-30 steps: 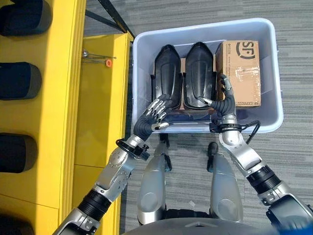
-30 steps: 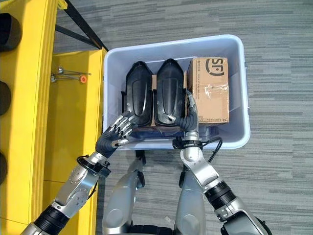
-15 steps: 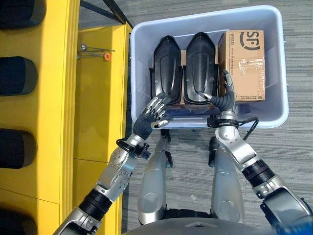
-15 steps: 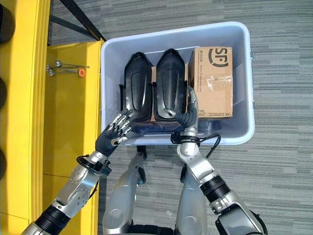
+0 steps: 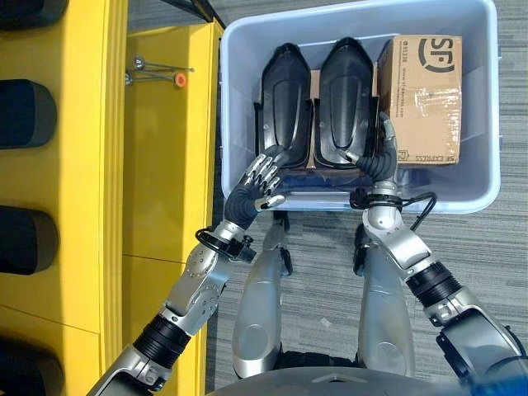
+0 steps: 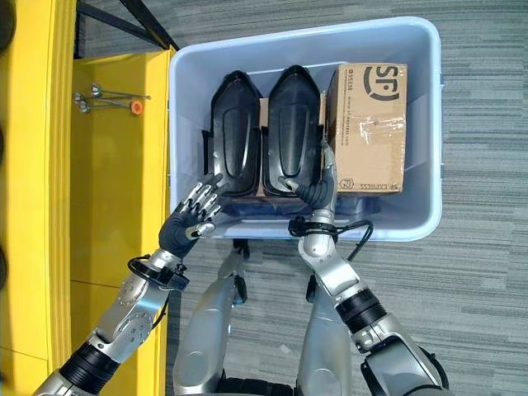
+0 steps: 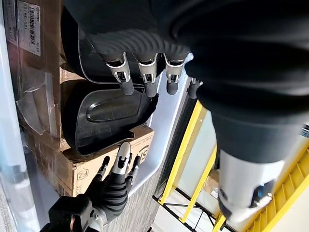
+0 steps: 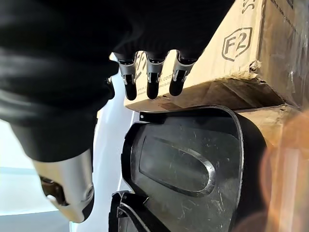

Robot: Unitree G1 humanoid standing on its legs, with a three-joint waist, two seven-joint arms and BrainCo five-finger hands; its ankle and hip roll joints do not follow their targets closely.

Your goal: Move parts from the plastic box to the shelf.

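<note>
Two black parts [image 5: 318, 103] lie side by side in my plastic box [image 5: 239, 99], beside a cardboard box [image 5: 425, 99]. My left hand [image 5: 257, 183] is open at the box's near edge. My right hand [image 5: 378, 157] reaches inside with straight fingers, between the right part and the cardboard box. The yellow shelf [image 5: 157, 165] stands at the box's left.

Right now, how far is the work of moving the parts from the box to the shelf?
Black parts already lie on the yellow shelf. Nothing is lifted yet: the left hand and right hand reach open into the plastic box, beside the two black parts. Those and the cardboard box remain inside.
</note>
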